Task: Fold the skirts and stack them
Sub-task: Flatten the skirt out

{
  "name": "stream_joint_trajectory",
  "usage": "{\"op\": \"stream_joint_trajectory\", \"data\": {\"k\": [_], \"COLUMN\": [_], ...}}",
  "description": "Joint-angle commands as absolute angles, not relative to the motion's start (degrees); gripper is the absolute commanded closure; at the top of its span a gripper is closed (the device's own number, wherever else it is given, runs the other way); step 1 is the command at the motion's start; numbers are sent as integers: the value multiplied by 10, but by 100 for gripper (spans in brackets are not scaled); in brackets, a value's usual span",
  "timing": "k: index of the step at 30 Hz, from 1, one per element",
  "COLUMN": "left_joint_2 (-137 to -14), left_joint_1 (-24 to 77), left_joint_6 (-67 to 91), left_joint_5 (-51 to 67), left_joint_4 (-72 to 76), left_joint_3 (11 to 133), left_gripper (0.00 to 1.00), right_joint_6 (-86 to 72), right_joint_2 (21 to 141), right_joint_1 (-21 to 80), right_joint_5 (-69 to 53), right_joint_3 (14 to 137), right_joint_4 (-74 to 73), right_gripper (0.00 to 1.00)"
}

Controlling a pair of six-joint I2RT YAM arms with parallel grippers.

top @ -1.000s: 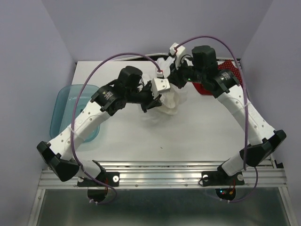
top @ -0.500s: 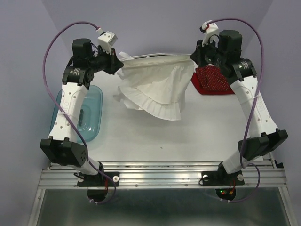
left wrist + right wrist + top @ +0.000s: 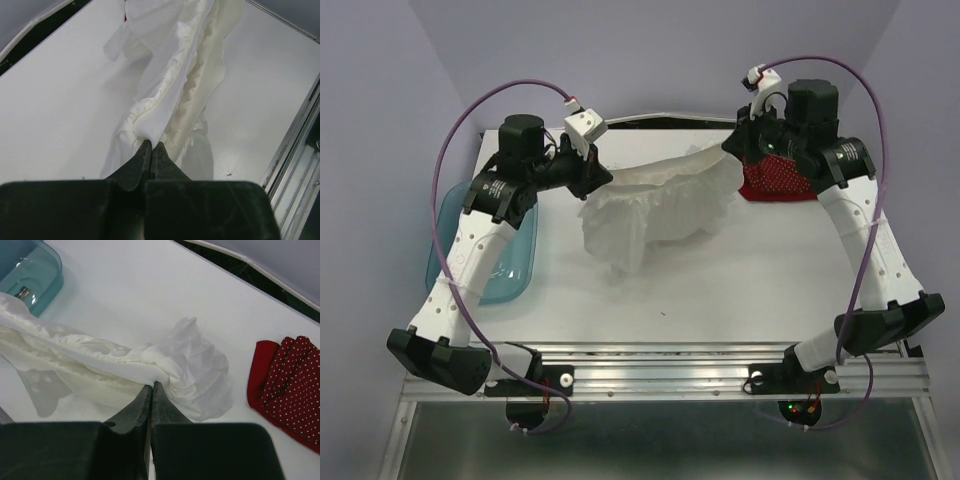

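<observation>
The white skirt hangs stretched between my two grippers above the back of the table, its lower part hanging clear of the surface. My left gripper is shut on its left end; in the left wrist view the gripper pinches the white skirt. My right gripper is shut on its right end; in the right wrist view the gripper pinches the white skirt. The red polka-dot skirt lies folded at the back right, partly under my right arm, and shows in the right wrist view.
A translucent teal tub sits at the table's left edge, partly under my left arm, and shows in the right wrist view. A metal rail runs along the near edge. Walls enclose the back and sides.
Both grippers pulled apart from the table's middle and spread the white skirt between them. Since half a second ago they have come lower and slightly inward, and the skirt sags more.
</observation>
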State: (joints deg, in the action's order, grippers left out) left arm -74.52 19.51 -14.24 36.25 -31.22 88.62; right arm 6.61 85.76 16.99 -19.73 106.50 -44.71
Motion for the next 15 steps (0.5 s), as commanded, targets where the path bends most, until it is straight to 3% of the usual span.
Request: {"op": "stream_joint_trajectory", "data": {"k": [1, 7, 15], "left_joint_2": [-714, -714, -804], "left_joint_1": [191, 191, 191], "left_joint_6": [-125, -113, -105], "left_joint_5": [355, 346, 326], "left_joint_4": [-316, -322, -276], "left_joint_3": [894, 895, 877], "left_gripper": [100, 100, 100], "right_joint_6": [59, 62, 65], "right_joint_2": [811, 792, 873], "right_joint_1": [171, 171, 171], "right_joint_5": [-159, -117, -88], "right_joint_3": [1079, 1071, 1017], "right_joint_4": [-432, -431, -367], "right_gripper": [99, 99, 99]}}
